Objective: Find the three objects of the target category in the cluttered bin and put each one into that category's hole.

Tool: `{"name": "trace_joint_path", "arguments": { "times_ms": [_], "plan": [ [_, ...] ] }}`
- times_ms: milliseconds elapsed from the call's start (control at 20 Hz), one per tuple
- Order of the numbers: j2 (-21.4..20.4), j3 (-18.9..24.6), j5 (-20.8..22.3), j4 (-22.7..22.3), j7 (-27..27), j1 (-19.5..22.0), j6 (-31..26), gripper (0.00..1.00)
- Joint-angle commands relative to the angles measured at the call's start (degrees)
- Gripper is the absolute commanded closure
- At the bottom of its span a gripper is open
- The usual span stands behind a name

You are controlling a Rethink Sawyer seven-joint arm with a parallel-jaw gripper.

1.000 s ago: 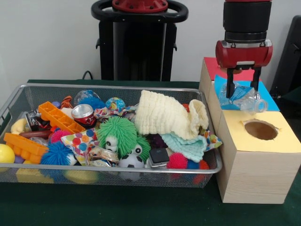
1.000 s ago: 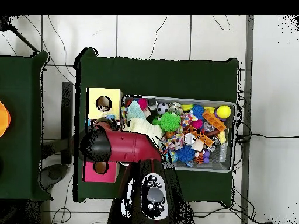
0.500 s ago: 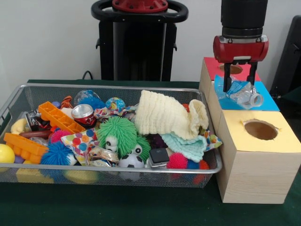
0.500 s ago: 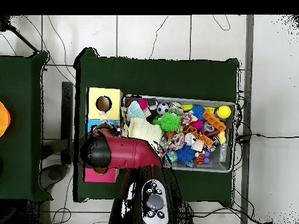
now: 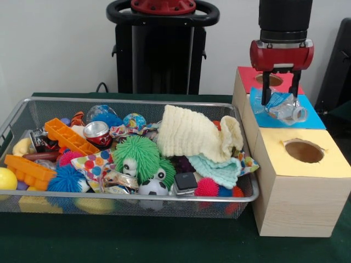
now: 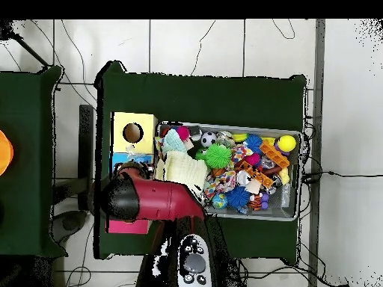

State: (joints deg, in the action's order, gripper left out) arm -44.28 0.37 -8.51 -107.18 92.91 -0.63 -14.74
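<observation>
Now fingers pinching crushed plastic bottle, still over blue box.

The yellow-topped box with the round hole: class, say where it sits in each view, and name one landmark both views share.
Front view: the yellow-topped box stands at the right, nearest the camera, beside the wire bin.
Overhead view: it lies at the upper left of the green cloth, left of the bin.
Shared landmark: the cream knitted cloth.
</observation>
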Motion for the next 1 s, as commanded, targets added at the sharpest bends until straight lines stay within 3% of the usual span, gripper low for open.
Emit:
{"name": "trace_joint_path", "arguments": {
  "times_ms": [50, 500, 1000],
  "plan": [
    [3.4, 0.6, -3.5, -6.4, 16.8, -3.0, 2.0, 1.00],
    [3.6, -1.4, -5.9, -5.9, 16.9, -6.0, 1.3, 1.00],
    [4.5, 0.1, -5.9, -5.9, 14.0, -3.6, 2.8, 1.00]
  ]
}}
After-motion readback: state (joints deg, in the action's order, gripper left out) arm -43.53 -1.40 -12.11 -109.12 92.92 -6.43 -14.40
